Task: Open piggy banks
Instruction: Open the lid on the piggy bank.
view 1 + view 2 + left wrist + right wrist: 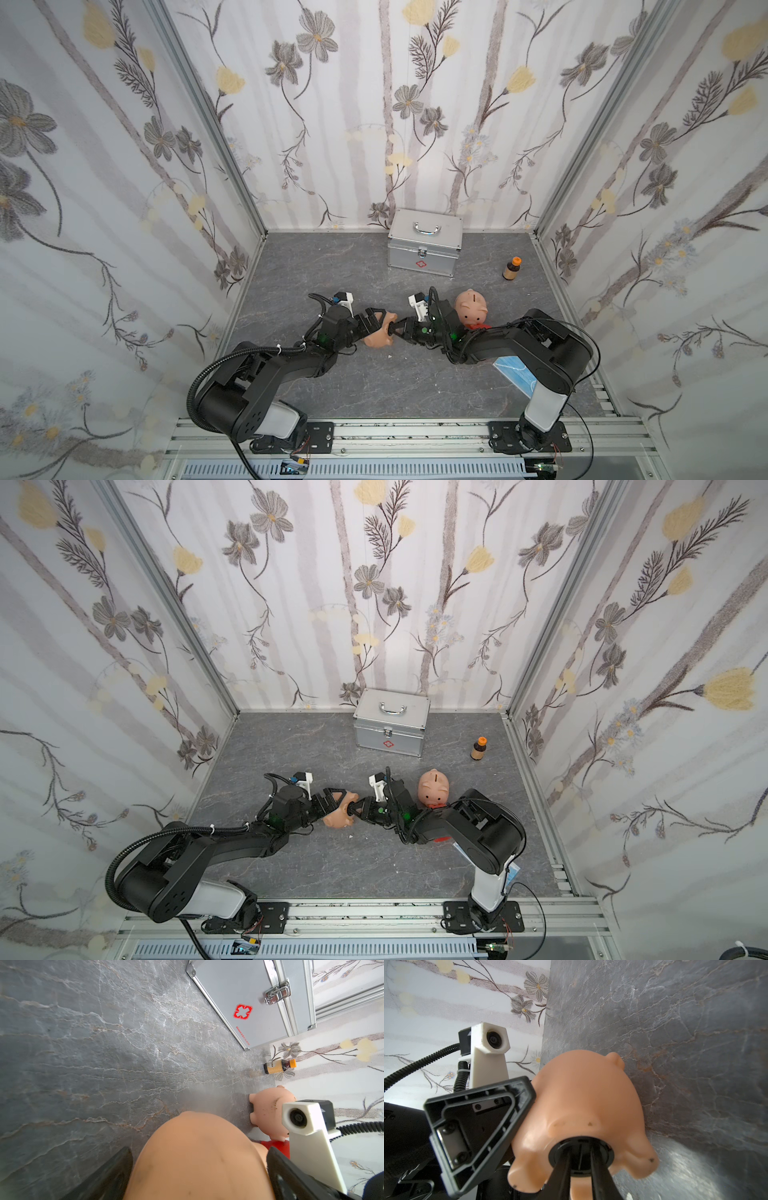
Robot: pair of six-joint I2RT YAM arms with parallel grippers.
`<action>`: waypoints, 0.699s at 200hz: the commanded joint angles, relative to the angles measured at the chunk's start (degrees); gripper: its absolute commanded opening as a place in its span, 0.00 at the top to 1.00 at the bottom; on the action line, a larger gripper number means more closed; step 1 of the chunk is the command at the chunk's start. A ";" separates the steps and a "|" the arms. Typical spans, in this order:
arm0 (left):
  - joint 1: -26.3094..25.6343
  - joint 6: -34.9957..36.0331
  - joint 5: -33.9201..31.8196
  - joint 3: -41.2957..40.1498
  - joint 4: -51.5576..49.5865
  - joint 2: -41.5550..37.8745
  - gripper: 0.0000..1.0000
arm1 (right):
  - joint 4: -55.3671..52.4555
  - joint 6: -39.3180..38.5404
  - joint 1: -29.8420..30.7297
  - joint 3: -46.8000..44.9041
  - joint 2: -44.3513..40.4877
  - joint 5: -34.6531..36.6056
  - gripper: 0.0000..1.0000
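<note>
- The held piggy bank [376, 338], the peach one, lies on its side near the middle of the table [332, 270], between my two arms. I cannot tell whether its flank touches the surface.
- Its black plug [581, 1141] sits in the belly and faces straight at my right arm, so the plug's axis runs roughly level, along the line from one wrist to the other.
- My right pincer [580, 1148] has its two fingers drawn close together inside the plug's rim, pinching it.
- My left pincer [198, 1151] is spread wide around the pig's body, one finger on each flank, holding it from the side opposite the plug.
- As I judge it, the plug must come out straight back along my right arm, away from the left. Pulling off that line could wedge it or twist the pig out of my left hold.
- The second peach piggy bank [469, 307] and the red piggy bank [478, 326], mostly hidden, lie beside my right arm.
- The silver case [424, 243] and brown bottle [512, 268] stand well apart, towards the back.
</note>
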 commanded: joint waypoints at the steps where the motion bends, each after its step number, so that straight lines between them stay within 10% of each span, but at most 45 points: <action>1: -0.52 0.97 3.20 -0.34 -7.71 0.52 0.00 | 4.16 2.16 0.18 0.94 -0.69 -0.40 0.78; 140: -1.00 0.83 4.14 0.58 -6.75 2.31 0.00 | 4.61 2.07 0.15 1.66 2.15 -0.60 0.98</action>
